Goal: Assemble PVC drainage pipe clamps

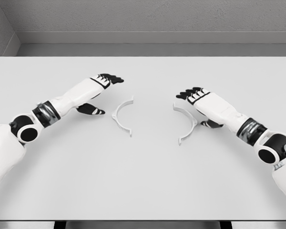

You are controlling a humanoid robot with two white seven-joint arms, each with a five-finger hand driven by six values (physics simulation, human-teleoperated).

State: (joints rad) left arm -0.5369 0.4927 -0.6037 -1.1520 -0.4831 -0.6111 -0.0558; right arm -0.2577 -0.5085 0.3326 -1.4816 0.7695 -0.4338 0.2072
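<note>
Head view: a bare white table [143,181] carries two white half-ring clamp pieces. The left clamp half [121,116] lies just left of table centre, the right clamp half [187,123] just right, well apart. Nothing lies between them. The left hand [101,85] hovers beside its piece, fingers extended, empty. The right hand [196,97] likewise, open, its thumb partly hidden behind the palm.
</note>
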